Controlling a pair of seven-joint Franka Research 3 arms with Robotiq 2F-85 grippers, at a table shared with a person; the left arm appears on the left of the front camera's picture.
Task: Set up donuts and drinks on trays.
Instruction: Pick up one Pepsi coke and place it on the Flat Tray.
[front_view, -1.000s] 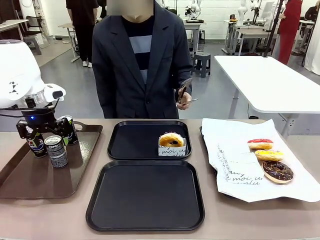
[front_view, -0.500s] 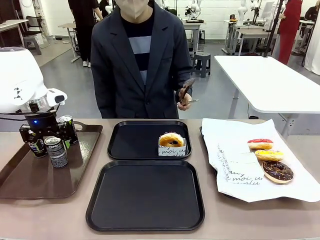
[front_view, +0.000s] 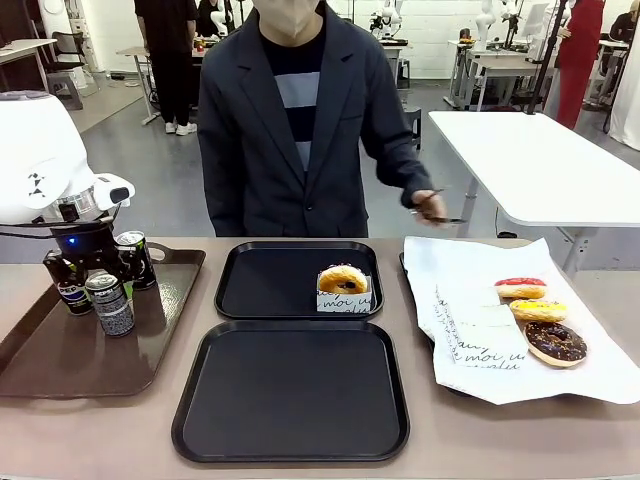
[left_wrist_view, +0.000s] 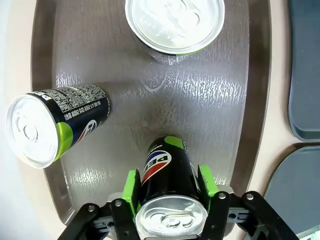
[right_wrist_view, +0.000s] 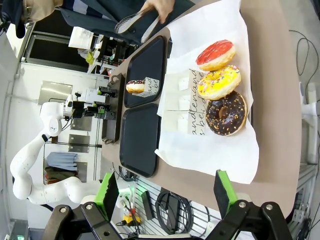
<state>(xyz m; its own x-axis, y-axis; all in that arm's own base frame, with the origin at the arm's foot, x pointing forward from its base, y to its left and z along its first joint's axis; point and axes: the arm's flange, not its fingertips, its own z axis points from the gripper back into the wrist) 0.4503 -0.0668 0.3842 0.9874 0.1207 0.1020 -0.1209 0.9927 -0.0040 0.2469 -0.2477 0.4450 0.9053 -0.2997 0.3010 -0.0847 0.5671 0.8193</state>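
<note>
Early stage of the tray set-up, as judged from what lies where.

The desk (front_view: 100, 430) carries everything. A person (front_view: 300, 130) stands at its far edge, one hand (front_view: 432, 210) holding tongs over the far edge of a white paper sheet (front_view: 470, 300) spread at the desk's right end. A brown tray (front_view: 60, 370) with handles lies at the left end. Two black trays sit mid-desk. The near tray (front_view: 290, 390) carries nothing. The far tray (front_view: 270, 280) has one boxed donut (front_view: 343, 280) at its right edge.

The right gripper (right_wrist_view: 165, 194) hangs above the desk's right end, its fingers spread wide on nothing. The left gripper (left_wrist_view: 169, 182) has its fingers clamped on a Pepsi can (left_wrist_view: 167, 170).

Three loose donuts lie along the paper's right side: red-topped (front_view: 520, 289), yellow-iced (front_view: 538, 310) and chocolate (front_view: 555, 342). The gripped can appears to stand on the brown tray near its middle. Two more cans (left_wrist_view: 55, 127) (left_wrist_view: 175, 25) stand apart from it on the same tray.

Done: one donut placed. Left: every drink, the other donuts, and the whole near tray.
</note>
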